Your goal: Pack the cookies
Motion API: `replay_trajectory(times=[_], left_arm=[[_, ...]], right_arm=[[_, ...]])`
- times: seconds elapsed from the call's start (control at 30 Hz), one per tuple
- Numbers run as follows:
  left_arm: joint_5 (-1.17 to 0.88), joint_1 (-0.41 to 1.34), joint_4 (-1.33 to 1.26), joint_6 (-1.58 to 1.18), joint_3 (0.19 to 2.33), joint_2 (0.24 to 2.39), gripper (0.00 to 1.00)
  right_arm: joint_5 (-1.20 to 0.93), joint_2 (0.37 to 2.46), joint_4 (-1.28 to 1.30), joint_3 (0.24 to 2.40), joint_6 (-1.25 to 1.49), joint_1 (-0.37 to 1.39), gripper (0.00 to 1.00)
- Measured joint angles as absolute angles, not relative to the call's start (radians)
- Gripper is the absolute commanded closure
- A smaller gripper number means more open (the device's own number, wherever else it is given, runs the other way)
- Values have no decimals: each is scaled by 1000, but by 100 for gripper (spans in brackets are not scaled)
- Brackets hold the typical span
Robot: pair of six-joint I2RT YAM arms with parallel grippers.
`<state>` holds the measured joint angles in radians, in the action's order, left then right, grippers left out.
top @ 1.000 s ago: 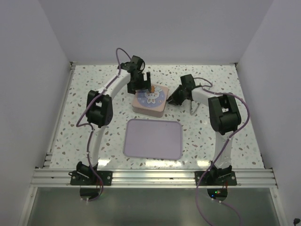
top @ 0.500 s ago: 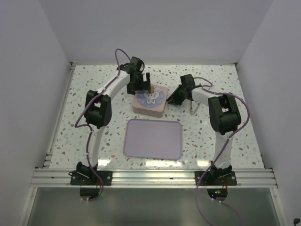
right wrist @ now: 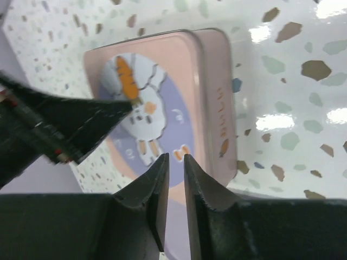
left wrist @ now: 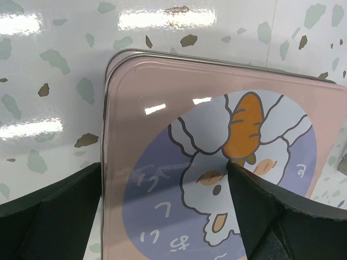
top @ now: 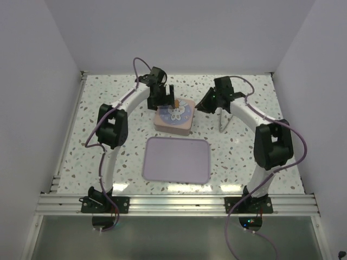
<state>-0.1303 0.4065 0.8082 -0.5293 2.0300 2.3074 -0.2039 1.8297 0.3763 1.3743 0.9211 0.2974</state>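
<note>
Nearest my bases lay the lavender tray (top: 176, 158), with no cookies visible on it. Just beyond it stood the square tin (top: 173, 115), its pink rabbit-print lid (left wrist: 179, 135) seated. Any cookies were judged to be under that lid; none could be seen. My left gripper (top: 165, 101) was above the tin's far-left portion, jaws fully spread and holding nothing, one finger (left wrist: 49, 211) outside the tin's edge and the other over the lid. My right gripper (right wrist: 174, 160) was well above the tin's right wall, jaws almost pressed together and gripping nothing. The tin lay directly below my left jaws and down to the left of my right jaws. Being square, it offered no long axis. The left arm was nearer.
</note>
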Motion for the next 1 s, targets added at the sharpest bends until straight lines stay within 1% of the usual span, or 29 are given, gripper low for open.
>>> replay_trajectory(times=[0.07, 0.1, 0.17, 0.2, 0.27, 0.47, 0.6, 0.77, 1.0], left_arm=[[-133, 408, 807, -529, 2028, 2307, 0], [-135, 408, 806, -529, 2028, 2307, 0], [-139, 408, 803, -529, 2024, 2307, 0], [-140, 408, 801, -529, 2024, 2306, 0], [-142, 408, 801, -529, 2022, 2305, 0], [-147, 408, 781, -529, 1996, 2293, 0], [-152, 408, 771, -529, 1975, 2284, 0], [-153, 408, 762, -529, 1956, 2273, 0], [-153, 403, 769, -529, 1947, 2264, 0]], right_arm=[[-213, 1785, 378, 1375, 910, 304, 83], [-224, 1765, 377, 1375, 907, 310, 89], [-252, 1731, 357, 1360, 909, 326, 93], [-270, 1714, 330, 1337, 920, 333, 97], [-307, 1688, 267, 1269, 941, 344, 100], [-397, 1694, 145, 1019, 1013, 351, 100], [-427, 1716, 104, 931, 1047, 350, 100], [-437, 1718, 98, 945, 1051, 350, 100], [-433, 1695, 177, 1073, 1003, 350, 100]])
